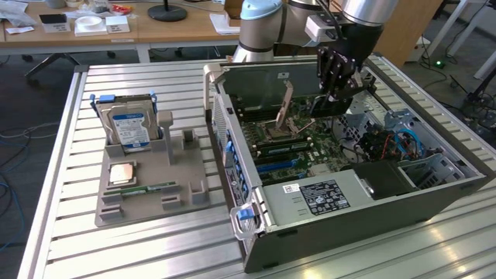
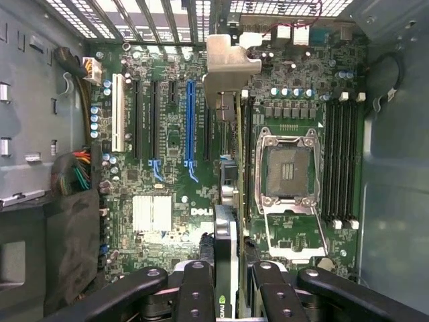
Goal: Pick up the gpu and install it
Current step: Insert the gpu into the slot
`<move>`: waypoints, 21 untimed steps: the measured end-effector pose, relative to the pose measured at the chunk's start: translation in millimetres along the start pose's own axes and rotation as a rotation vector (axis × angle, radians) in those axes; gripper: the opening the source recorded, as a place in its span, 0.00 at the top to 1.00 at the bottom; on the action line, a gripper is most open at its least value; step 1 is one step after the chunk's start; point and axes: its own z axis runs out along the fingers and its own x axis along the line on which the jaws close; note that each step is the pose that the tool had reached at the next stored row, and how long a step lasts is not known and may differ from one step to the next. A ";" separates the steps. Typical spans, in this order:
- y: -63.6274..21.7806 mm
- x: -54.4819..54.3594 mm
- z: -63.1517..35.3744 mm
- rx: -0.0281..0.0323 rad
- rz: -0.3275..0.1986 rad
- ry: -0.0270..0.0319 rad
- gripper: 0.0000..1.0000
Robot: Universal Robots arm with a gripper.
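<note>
The gpu (image 1: 329,107) hangs inside the open computer case (image 1: 364,200), above the motherboard (image 1: 291,148), with my gripper (image 1: 335,93) shut on it. In the wrist view the gpu (image 2: 226,201) appears edge-on: a thin card running away from my gripper (image 2: 228,288), with its silver bracket (image 2: 229,67) at the far end by the case's rear grille. The card lies between the blue expansion slot (image 2: 190,121) and the open CPU socket (image 2: 285,171), roughly parallel to the slots. Whether its edge touches a slot I cannot tell.
On the slatted table a grey fixture (image 1: 151,200) stands at the exterior view's left. It holds a silver hard drive (image 1: 130,129), a small square chip (image 1: 120,173) and a narrow green memory stick (image 1: 148,189). Cables (image 1: 387,145) and a black box (image 1: 384,177) crowd the case's right end in the exterior view.
</note>
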 end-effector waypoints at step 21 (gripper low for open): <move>9.9 0.5 19.0 0.0080 -0.011 0.0002 0.73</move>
